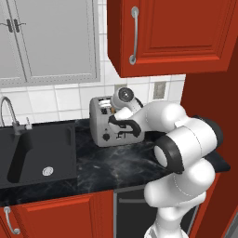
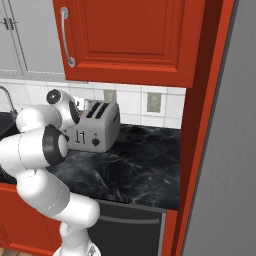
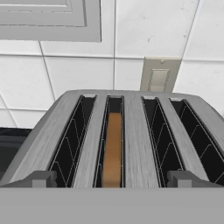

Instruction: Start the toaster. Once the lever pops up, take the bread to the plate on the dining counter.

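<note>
In the left base view, the end effector [image 1: 113, 122] hung against the front upper edge of the toaster [image 1: 103, 124], its black fingers spread wide and closed on nothing. The toaster stood directly behind and below it on the black marbled worktop [image 1: 116, 162], close to the white tiled wall. Off to the end effector's left lay the dark sink [image 1: 37, 153] with its curved faucet [image 1: 9, 114]. Above and to its right hung a red wall cabinet [image 1: 172, 32], and a grey outlet plate [image 1: 159, 89] sat on the tiles just beyond it to the right.

In the right base view, the arm's white links covered the end effector, so its spread could not be told from this side. The toaster [image 2: 97, 131] showed its front panel with one dark knob and its slots on top, resting on the worktop [image 2: 130, 167]. Two outlet plates were set in the tiles behind it, and the red cabinet [image 2: 130, 37] hung overhead.

In the hand view, the two finger tips [image 3: 41, 179] stood far apart at the bottom edge, straddling the toaster's top [image 3: 135, 144]. Four slots ran away from the end effector. The bread [image 3: 113, 151] sat sunk in the second slot from the left, about midway between the tips. An outlet plate [image 3: 158, 75] sat on the wall beyond.
</note>
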